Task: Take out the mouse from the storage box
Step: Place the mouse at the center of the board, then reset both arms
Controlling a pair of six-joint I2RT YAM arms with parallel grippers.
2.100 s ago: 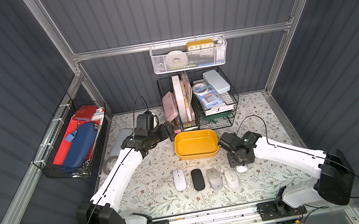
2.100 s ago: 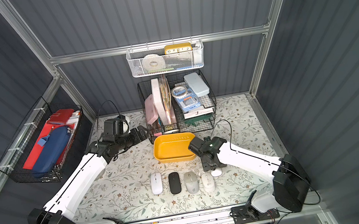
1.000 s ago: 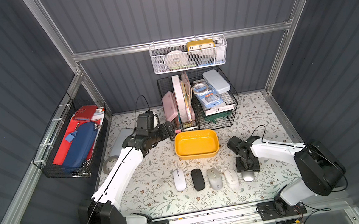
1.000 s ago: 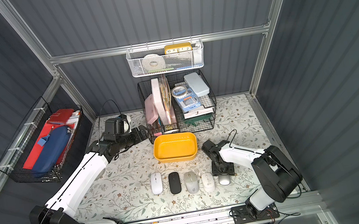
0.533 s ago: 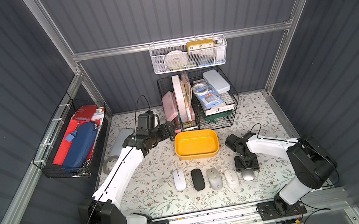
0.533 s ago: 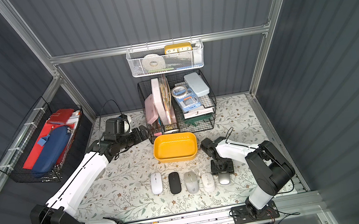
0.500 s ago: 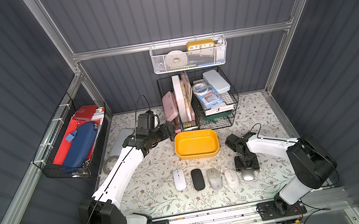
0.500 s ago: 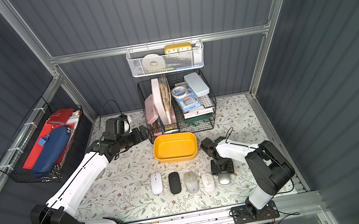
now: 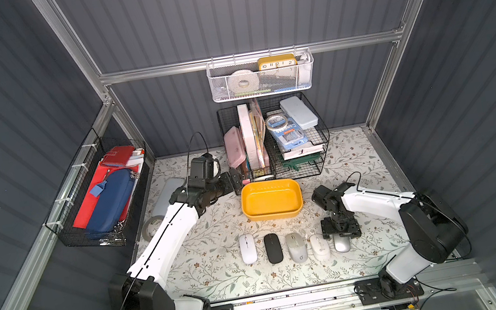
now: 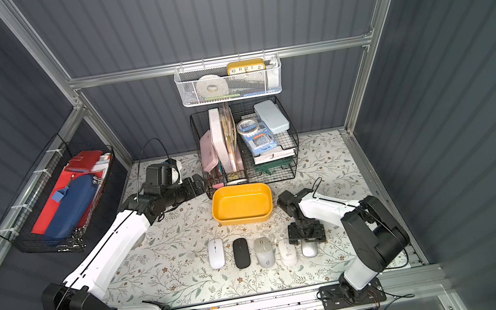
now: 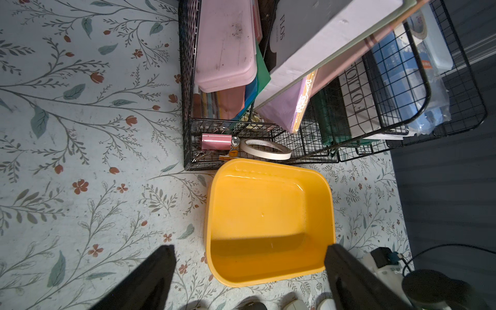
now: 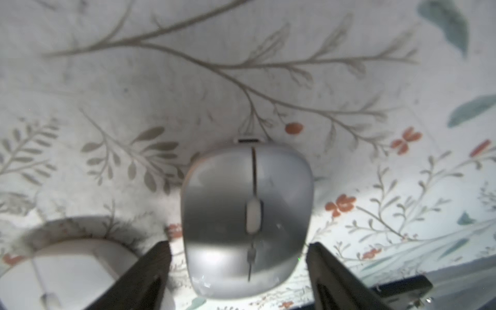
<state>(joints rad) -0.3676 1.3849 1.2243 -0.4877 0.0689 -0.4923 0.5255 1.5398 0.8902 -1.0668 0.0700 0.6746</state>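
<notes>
The mustard-yellow storage box (image 9: pixel 271 199) (image 10: pixel 242 204) (image 11: pixel 268 222) stands mid-table with nothing inside it. Several mice lie in a row in front of it. The silver mouse (image 9: pixel 342 243) (image 12: pixel 247 204) at the row's right end rests on the floral table. My right gripper (image 9: pixel 340 232) (image 12: pixel 237 244) hangs just above it, open, with a gap on each side of the mouse. A white mouse (image 12: pixel 67 271) lies beside it. My left gripper (image 9: pixel 233 179) (image 11: pixel 249 249) is open and holds nothing, by the box's back left corner.
Black wire baskets (image 9: pixel 274 138) full of stationery stand right behind the box, with a white mesh basket (image 9: pixel 261 75) on the wall above. Another wire basket (image 9: pixel 103 197) hangs on the left wall. A tape roll (image 9: pixel 150 225) lies by the left arm.
My right gripper carried the silver mouse to the right end of the row, set it down and opened off it. The left jaws spread slightly; that arm stayed put.
</notes>
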